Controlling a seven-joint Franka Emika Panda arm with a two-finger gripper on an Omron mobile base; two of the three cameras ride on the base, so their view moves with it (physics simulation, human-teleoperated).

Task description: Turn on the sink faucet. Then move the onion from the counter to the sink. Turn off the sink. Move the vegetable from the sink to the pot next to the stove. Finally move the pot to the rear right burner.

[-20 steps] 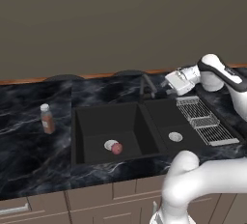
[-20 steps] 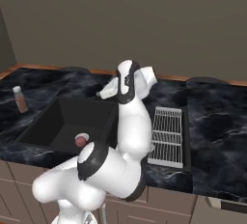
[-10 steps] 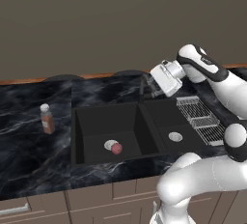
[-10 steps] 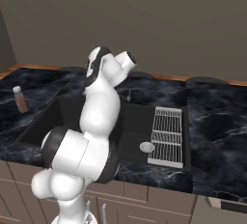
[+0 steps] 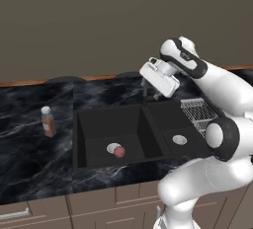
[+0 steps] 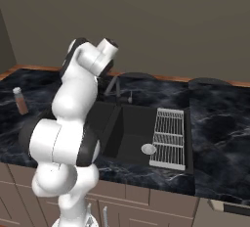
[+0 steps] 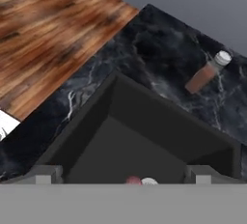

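Note:
The onion [image 5: 119, 152] lies on the floor of the sink's [image 5: 84, 134] left basin, right beside the round silver drain [image 5: 112, 148]. My gripper [image 5: 155, 80] hovers high above the sink, well short of the faucet [image 6: 113, 85], whose base [image 5: 145, 94] peeks out under the hand in the left base view. In the hand view the two fingertips [image 7: 46, 172] stand wide apart, open, with nothing between them. Below them lies the left basin, with the onion [image 7: 132, 180] at the bottom edge. The black marble counter [image 5: 29, 149] surrounds the sink.
A brown bottle with a white cap [image 5: 48, 121] stands on the counter left of the sink. A silver wire rack [image 5: 198, 113] covers the right side of the right basin, whose drain [image 5: 179, 139] shows. A brown wooden strip runs along the wall.
The arm has swung left, carrying the hand from left of the wire rack to high above the sink. The jaws stayed open. The onion has not moved.

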